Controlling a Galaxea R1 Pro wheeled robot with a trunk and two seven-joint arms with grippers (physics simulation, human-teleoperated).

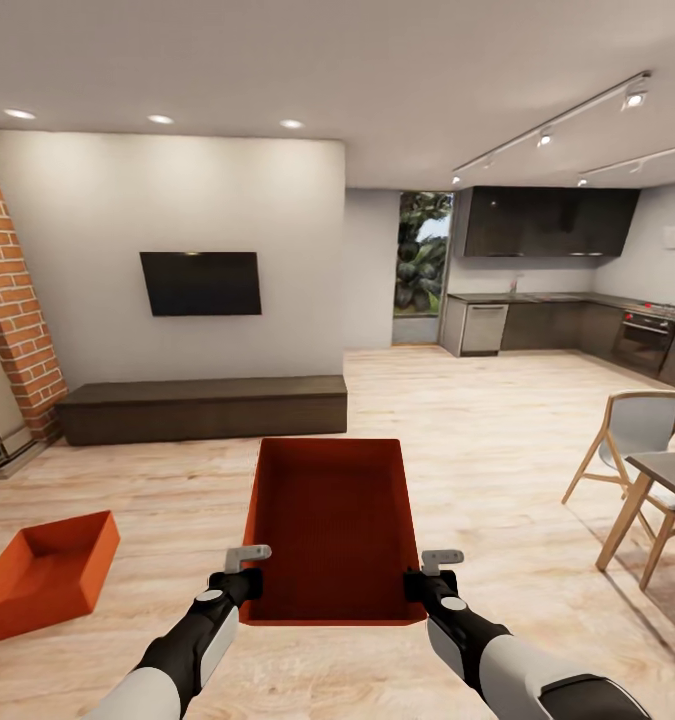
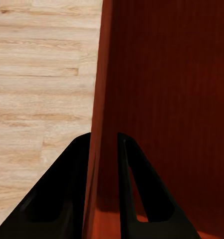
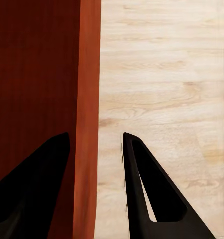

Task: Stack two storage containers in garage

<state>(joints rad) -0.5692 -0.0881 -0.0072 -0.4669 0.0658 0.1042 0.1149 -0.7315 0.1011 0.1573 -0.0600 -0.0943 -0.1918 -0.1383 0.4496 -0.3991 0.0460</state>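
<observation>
Orange-red, one storage container [image 1: 332,530] is being held off the wood floor [image 1: 497,440] in the living room, a side wall clamped by the left gripper [image 1: 239,585] and the opposite wall straddled by the right gripper [image 1: 425,585]. The second container [image 1: 45,575] is being left on the floor nearby. Carrying it level to the garage is judged next.

An open-plan home: here's the living room, a wall TV [image 1: 201,283] above a long dark media bench [image 1: 203,407], brick fireplace [image 1: 12,300] alongside, light wood plank floor [image 1: 477,420] running through to a dark fitted kitchen [image 1: 567,320], dining chair [image 1: 637,435] close by.
</observation>
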